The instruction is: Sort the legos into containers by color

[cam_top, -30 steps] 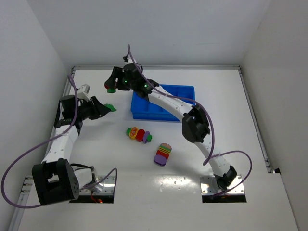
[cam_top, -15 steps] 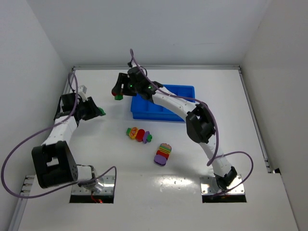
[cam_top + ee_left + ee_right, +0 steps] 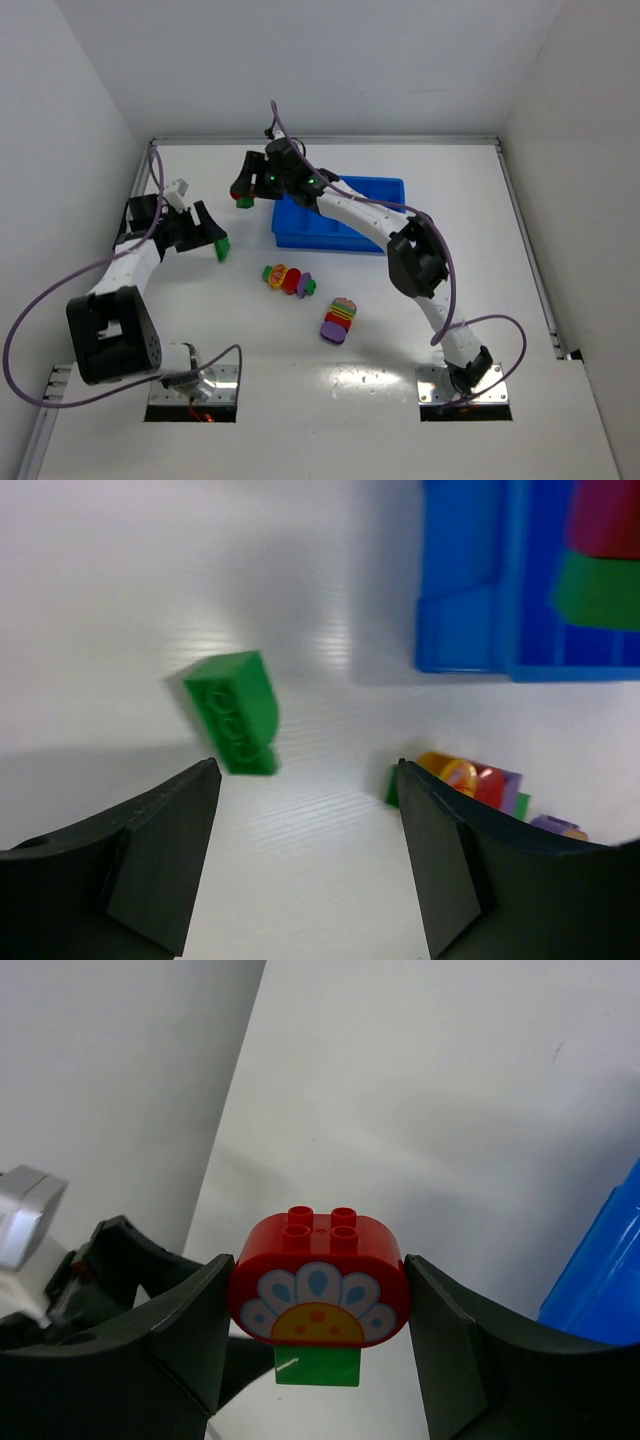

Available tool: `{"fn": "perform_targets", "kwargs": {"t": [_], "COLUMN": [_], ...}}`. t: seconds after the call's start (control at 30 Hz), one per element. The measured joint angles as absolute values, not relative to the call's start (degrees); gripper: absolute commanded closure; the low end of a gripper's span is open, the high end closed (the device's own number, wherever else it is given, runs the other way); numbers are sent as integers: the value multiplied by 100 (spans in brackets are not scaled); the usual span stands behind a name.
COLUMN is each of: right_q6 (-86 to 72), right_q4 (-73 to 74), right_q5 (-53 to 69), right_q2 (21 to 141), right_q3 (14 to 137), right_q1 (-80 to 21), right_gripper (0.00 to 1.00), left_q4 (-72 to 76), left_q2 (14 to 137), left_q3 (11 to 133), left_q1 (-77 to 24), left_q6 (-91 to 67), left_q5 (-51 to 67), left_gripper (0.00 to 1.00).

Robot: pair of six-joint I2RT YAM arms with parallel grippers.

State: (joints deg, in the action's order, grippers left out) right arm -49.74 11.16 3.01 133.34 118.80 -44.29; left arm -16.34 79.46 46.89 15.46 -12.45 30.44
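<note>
My right gripper [image 3: 243,189] is shut on a red flower-printed brick [image 3: 318,1293] with a green brick [image 3: 317,1367] stuck under it, held in the air left of the blue tray [image 3: 345,238]. My left gripper [image 3: 210,238] is open and empty. A loose green brick [image 3: 222,249] is just in front of its jaws and shows blurred in the left wrist view [image 3: 234,725]. A multicoloured clump [image 3: 288,279] and a purple, yellow and red stack [image 3: 339,320] lie on the table south of the tray.
The tray's near-left corner [image 3: 470,630] shows in the left wrist view, with the multicoloured clump [image 3: 470,780] beyond my right finger. White walls enclose the table at the left, back and right.
My left gripper held the green brick before. It has opened and the brick is now free in front of it. My right gripper shifted slightly right with its red and green clump.
</note>
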Motion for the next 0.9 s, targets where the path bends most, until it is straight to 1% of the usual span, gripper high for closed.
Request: {"fn": "perform_targets", "kwargs": {"t": [0.13,0.27,0.47,0.7,0.73,0.9], "right_q6": [-5041,-5133,-5304,-5546,-5575,-5717], "right_q4": [1118,1116,1116,1105,1100,1076], "right_q5": [329,353,327,211,191,137], "right_q2": [13334,13334,13334,13336,13338,13371], "right_q3": [11880,11880,11885,11942,11950,12057], "right_q1": [-4438,-4464,-4587,-4705,-4707,-4727], "right_gripper": [100,100,100,100,100,100], "left_q4": [-1378,-1208,-821,69,176,633], "left_q2": [7223,6847,6803,6801,6801,6803], "left_q3": [4327,4198,4189,3979,3957,3946], "left_q1": [1544,1487,1385,1345,1323,1205], "left_q6": [-1297,-1402,-1765,-2515,-2604,-2934], "left_q5": [3629,3833,3959,4189,4191,4182], "left_gripper": [23,23,23,23,25,27]}}
